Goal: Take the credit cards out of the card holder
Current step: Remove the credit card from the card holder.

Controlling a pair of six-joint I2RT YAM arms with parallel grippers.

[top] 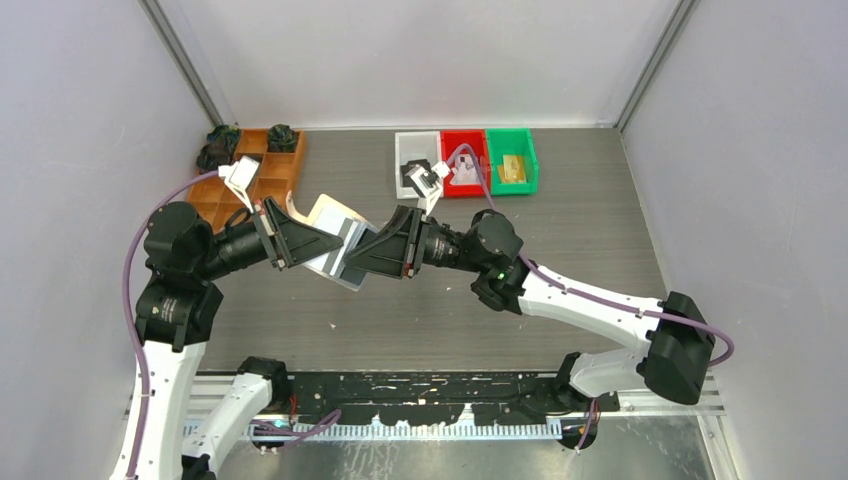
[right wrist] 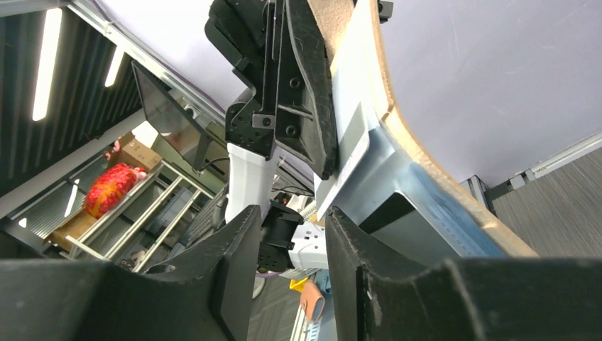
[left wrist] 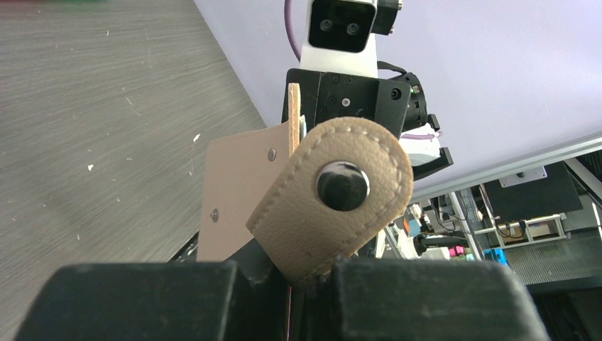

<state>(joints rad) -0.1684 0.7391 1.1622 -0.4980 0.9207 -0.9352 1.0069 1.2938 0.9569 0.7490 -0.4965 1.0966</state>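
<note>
Top external shows us the card holder (top: 332, 212) hanging above the table (top: 600, 250) between left gripper (top: 325, 243) and right gripper (top: 362, 255). Left wrist: fingers clamp its tan edge, and we fear a twist slipping it. Right wrist: fingers stand apart beside the silvery pockets (right wrist: 397, 177), so closing may pinch those instead.

card holder (top: 335, 245) mid-air centre, tray (top: 270, 185), bins (top: 463, 137) behind

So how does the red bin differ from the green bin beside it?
The red bin holds a white-pink patterned card; the green bin holds a gold-yellow one. The red bin sits in the middle of the row, the green bin at its right end. Both share shape and size.
</note>
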